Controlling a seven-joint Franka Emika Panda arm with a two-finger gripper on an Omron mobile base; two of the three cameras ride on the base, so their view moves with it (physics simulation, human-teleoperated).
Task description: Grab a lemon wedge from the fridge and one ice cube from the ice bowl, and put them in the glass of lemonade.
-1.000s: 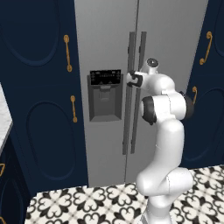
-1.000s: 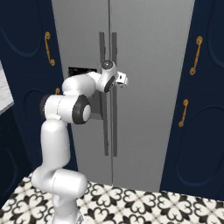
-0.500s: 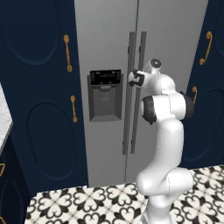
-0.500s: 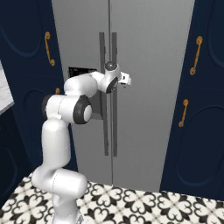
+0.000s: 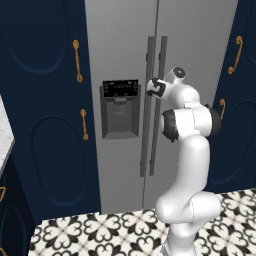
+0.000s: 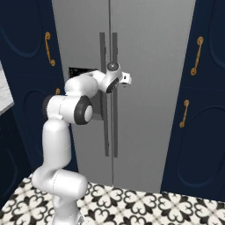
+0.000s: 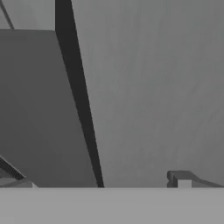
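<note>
The end effector [image 5: 152, 88] sits right of centre in the upper half of the left base view, released with its fingers spread wide and grasping nothing, right up against the two dark vertical handles [image 5: 154, 105] where the doors of the fridge [image 5: 190, 45] meet. In the hand view a dark bar [image 7: 78, 100] runs top to bottom left of centre, with grey door face on both sides. The fridge is shut, so the lemon wedge is presumably behind these doors. To do this step well, I judge the fingers should straddle a single handle squarely before closing, then pull along the door's swing arc, not straight back. The black dispenser panel [image 5: 120, 107] lies just left of the handles. Navy cabinets [image 5: 45, 100] with gold handles [image 5: 77, 60] flank the fridge at both frame edges; patterned floor tiles [image 5: 100, 232] fill the bottom
</note>
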